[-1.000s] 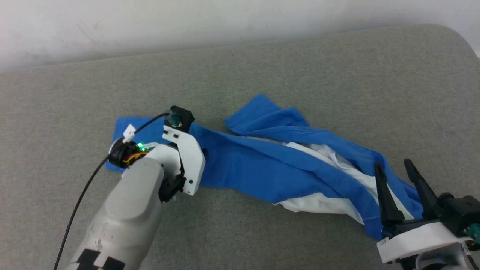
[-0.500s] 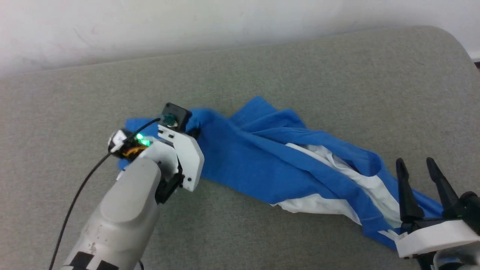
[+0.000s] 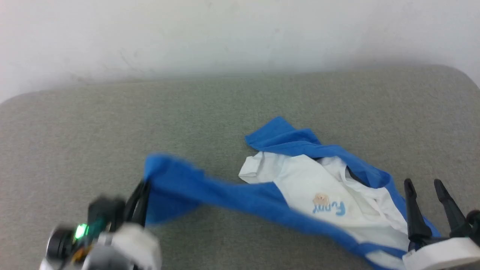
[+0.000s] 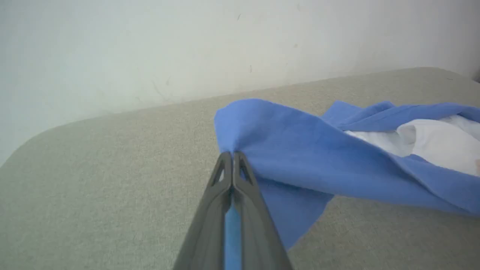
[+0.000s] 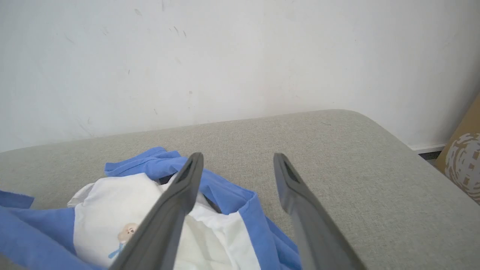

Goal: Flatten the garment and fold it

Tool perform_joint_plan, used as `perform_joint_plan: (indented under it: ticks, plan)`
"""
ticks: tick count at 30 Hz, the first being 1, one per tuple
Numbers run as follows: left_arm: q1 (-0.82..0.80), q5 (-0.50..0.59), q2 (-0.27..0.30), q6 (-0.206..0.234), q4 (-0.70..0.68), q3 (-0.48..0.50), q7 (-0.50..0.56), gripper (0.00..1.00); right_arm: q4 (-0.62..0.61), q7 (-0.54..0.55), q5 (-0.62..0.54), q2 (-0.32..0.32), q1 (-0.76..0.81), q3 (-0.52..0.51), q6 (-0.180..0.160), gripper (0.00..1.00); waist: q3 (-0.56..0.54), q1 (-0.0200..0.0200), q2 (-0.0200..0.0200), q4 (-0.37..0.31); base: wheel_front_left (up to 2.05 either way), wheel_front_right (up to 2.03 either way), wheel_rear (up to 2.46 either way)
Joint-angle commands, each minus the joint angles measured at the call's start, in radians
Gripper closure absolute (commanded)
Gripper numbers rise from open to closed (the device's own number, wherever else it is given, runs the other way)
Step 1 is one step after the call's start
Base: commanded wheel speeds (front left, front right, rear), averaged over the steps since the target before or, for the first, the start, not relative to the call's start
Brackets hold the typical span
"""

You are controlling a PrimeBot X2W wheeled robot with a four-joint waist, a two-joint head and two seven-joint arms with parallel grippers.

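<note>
The garment [image 3: 300,180] lies crumpled on the grey padded table [image 3: 262,101], its white front with a small print facing up and a blue sleeve [image 3: 225,191] stretched out to the left. My left gripper [image 3: 143,187] at the lower left is shut on that sleeve's end, which hangs lifted off the table. In the left wrist view the gripper [image 4: 232,154] pinches the blue cloth [image 4: 300,150], and blue shows between its fingers. My right gripper [image 3: 422,183] stands open over the garment's right end. In the right wrist view that gripper [image 5: 238,155] holds nothing, with the garment [image 5: 112,202] below and to the left.
A white wall [image 3: 240,33] runs along the table's far edge. The table's rounded right corner [image 5: 356,116] drops to the floor, where a cardboard box [image 5: 465,161] stands. Bare grey surface [image 3: 75,142] spreads left of and behind the garment.
My left gripper has drawn back to the near left, lifting the blue sleeve with it. The garment has unrolled, showing its white front. The camera has shifted too. The right gripper stays open.
</note>
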Motion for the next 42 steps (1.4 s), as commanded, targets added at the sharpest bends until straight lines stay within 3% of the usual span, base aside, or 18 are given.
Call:
perform_joint_plan:
  ticks: [1,4,7,15,17,18,19,26,30,35,42]
  plan:
    - [0.081,-0.013,0.013,0.035,-0.043,0.018,0.018,1.0,0.001,-0.001,0.01,0.001,0.014,-0.005,-0.001,0.0,-0.037,0.0001,0.0,0.039,0.0,0.0,0.0]
    - [0.257,-0.029,0.034,0.109,-0.114,0.061,0.053,1.0,-0.001,0.001,0.016,0.001,0.031,-0.008,-0.001,0.0,-0.051,0.0001,0.0,0.059,0.0,0.0,0.0]
    - [0.371,-0.059,0.034,0.149,-0.116,0.094,0.065,1.0,-0.003,0.006,0.017,0.001,0.036,-0.003,-0.001,0.0,-0.059,0.0001,0.0,0.077,0.0,0.0,0.0]
    - [0.465,-0.151,0.001,0.169,0.047,0.188,-0.026,1.0,-0.018,0.026,0.009,0.001,0.047,0.009,-0.001,0.0,-0.077,0.0001,0.0,0.087,0.0,0.0,0.0]
    - [0.466,-0.189,-0.015,0.151,0.082,0.207,-0.05,1.0,-0.025,0.031,0.008,0.001,0.052,0.009,-0.001,0.0,-0.081,0.0001,0.0,0.086,0.0,0.0,0.0]
    - [0.46,-0.214,-0.03,0.137,0.089,0.214,-0.062,0.43,-0.027,0.033,0.007,0.001,0.054,0.009,-0.001,0.0,-0.081,0.0001,0.0,0.086,0.0,0.0,0.0]
    - [0.451,-0.228,-0.039,0.125,0.09,0.217,-0.075,0.0,-0.03,0.035,0.007,0.001,0.056,0.007,-0.001,0.0,-0.082,0.0001,0.0,0.086,0.0,0.0,0.0]
    - [0.353,-0.211,-0.049,0.128,-0.015,0.249,-0.183,0.0,-0.044,0.046,0.01,0.001,0.062,0.005,-0.001,0.0,-0.087,0.0001,0.0,0.09,0.0,0.0,0.0]
    - [0.262,-0.185,-0.029,0.089,-0.089,0.189,-0.147,0.0,-0.056,0.05,0.008,0.001,0.058,0.003,-0.001,0.0,-0.075,0.0001,0.0,0.095,0.0,0.0,0.0]
    - [0.069,-0.168,-0.026,-0.022,-0.069,0.028,-0.013,0.0,-0.072,0.057,0.0,0.001,0.035,0.012,-0.001,0.0,-0.036,0.0001,0.0,0.091,0.0,0.0,0.0]
    - [-0.186,-0.182,-0.09,-0.185,0.118,-0.177,0.208,0.0,-0.086,0.07,-0.019,0.001,-0.005,0.033,-0.001,0.0,0.027,0.0001,0.0,0.053,0.0,0.0,0.0]
